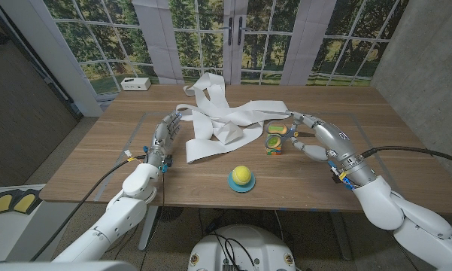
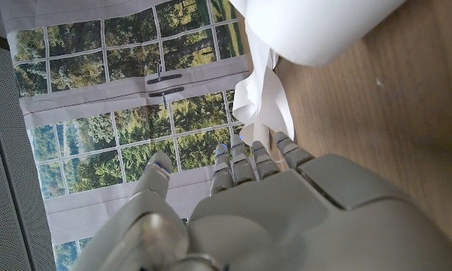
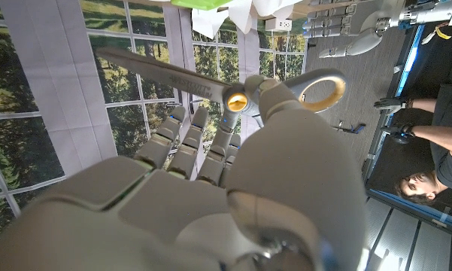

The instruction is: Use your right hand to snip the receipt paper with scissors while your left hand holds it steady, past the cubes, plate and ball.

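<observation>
receipt paper (image 1: 226, 113): a long white strip, crumpled and looped, lying on the far middle of the bench; one band runs right toward the right hand, another loop trails down to the near left, beside the left hand.
scissors (image 3: 210, 79): held in the right hand; metal blades and a yellowish handle loop show in the right wrist view, with the thumb through or against the loop. In the head view the blades point right, away from the band of paper.
right hand (image 1: 304, 139): right of centre, raised over the bench, fingers (image 3: 182, 139) curled around the scissors' handles.
left hand (image 1: 168, 129): left of centre, at the paper's left edge, fingers (image 2: 244, 159) stretched out close together toward the paper. They are not gripping the strip.
cubes (image 1: 274, 139): a small coloured stack, green and orange, just left of the right hand and near the paper's right edge.
ball (image 1: 242, 175): yellow, sitting on the plate.
plate (image 1: 242, 186): small, blue, on the near middle of the bench, well apart from the paper.
bench (image 1: 98, 162): wooden.
white box (image 1: 136, 84): at the far left corner of the bench.
person (image 3: 429, 162): seen in the right wrist view, beyond the bench.
</observation>
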Action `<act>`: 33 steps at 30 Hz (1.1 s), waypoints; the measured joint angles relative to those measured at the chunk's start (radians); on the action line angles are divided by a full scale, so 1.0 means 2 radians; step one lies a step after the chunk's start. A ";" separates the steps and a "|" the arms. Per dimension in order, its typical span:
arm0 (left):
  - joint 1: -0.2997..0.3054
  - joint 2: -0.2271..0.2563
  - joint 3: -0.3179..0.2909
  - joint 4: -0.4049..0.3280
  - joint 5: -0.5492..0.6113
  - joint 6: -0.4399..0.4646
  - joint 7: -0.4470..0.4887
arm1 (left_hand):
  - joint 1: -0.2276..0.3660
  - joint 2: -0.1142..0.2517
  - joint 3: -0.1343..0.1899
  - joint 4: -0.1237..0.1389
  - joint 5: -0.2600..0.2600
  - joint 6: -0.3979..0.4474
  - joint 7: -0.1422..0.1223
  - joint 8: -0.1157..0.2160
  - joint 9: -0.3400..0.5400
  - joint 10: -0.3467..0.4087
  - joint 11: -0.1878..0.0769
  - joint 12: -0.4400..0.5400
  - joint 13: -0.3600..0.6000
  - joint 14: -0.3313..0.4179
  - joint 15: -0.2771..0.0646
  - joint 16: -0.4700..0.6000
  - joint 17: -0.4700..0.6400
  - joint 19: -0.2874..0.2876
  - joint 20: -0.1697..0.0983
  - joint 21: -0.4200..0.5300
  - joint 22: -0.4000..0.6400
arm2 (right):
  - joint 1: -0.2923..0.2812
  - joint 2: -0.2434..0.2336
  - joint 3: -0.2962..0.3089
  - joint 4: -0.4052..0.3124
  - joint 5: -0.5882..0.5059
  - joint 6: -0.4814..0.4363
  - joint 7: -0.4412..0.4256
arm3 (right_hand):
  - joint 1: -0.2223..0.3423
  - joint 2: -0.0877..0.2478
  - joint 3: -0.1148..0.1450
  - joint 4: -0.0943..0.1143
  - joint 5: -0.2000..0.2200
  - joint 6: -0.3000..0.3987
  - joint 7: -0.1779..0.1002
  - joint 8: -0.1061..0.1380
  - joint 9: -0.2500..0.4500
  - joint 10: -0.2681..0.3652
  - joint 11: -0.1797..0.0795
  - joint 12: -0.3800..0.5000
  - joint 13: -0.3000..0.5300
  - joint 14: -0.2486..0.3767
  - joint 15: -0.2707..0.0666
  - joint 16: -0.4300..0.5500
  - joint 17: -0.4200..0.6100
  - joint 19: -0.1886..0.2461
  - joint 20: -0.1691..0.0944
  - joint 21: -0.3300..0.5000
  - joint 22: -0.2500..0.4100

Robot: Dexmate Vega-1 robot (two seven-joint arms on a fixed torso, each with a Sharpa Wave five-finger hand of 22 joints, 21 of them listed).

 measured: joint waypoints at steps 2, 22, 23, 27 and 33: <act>0.001 0.001 0.000 -0.001 -0.001 0.001 0.000 | 0.000 0.000 0.000 0.000 0.000 0.000 0.000 0.000 0.000 0.000 0.000 0.000 0.000 0.000 0.000 0.000 0.000 0.000 0.000 0.000 0.000 | 0.005 0.002 -0.006 0.005 -0.004 0.006 -0.013 | 0.001 -0.001 -0.001 0.000 -0.001 0.000 0.000 0.000 0.000 0.000 0.000 0.004 0.000 0.000 0.000 -0.002 0.000 0.001 -0.001 0.000 0.000; 0.004 0.003 -0.003 -0.009 -0.006 0.009 0.001 | 0.000 0.000 0.001 0.001 0.000 0.006 0.006 0.000 0.000 0.008 0.003 0.000 0.000 0.000 0.000 0.000 0.000 0.000 0.000 0.000 0.000 | 0.048 0.007 -0.054 0.043 -0.017 0.037 -0.080 | 0.007 -0.007 -0.010 0.003 -0.008 0.003 -0.008 0.000 0.000 -0.003 -0.003 0.042 -0.005 0.005 0.000 -0.004 0.003 0.004 -0.004 0.000 0.000; 0.004 0.003 -0.003 -0.009 -0.006 0.009 0.001 | 0.000 0.000 0.001 0.001 0.000 0.006 0.006 0.000 0.000 0.008 0.003 0.000 0.000 0.000 0.000 0.000 0.000 0.000 0.000 0.000 0.000 | 0.049 0.006 -0.055 0.044 -0.017 0.037 -0.081 | 0.007 -0.007 -0.010 0.002 -0.009 0.003 -0.008 0.000 0.000 -0.003 -0.003 0.042 -0.005 0.005 0.000 -0.004 0.003 0.006 -0.006 0.000 0.000; 0.002 0.002 -0.002 -0.008 -0.007 0.010 0.000 | 0.000 0.000 0.001 0.001 0.000 0.006 0.006 0.000 0.000 0.008 0.003 0.000 0.000 0.004 0.001 0.000 0.000 0.000 0.000 0.000 0.000 | 0.056 0.004 -0.062 0.050 -0.019 0.041 -0.091 | 0.008 -0.008 -0.012 0.003 -0.009 0.006 -0.011 0.000 0.000 -0.003 -0.003 0.043 -0.006 0.007 -0.002 -0.004 0.003 0.006 -0.006 0.000 0.000; -0.002 0.000 0.001 -0.005 -0.007 0.012 -0.001 | 0.000 0.000 0.001 0.001 0.000 0.009 0.003 0.000 0.000 0.008 0.002 0.000 0.000 0.005 0.000 0.000 0.000 0.000 0.000 0.000 0.000 | 0.064 0.001 -0.070 0.056 -0.019 0.045 -0.099 | 0.008 -0.008 -0.014 0.003 -0.009 0.006 -0.012 0.000 0.000 -0.003 -0.003 0.046 -0.008 0.011 0.000 -0.004 0.003 0.009 -0.009 0.000 0.000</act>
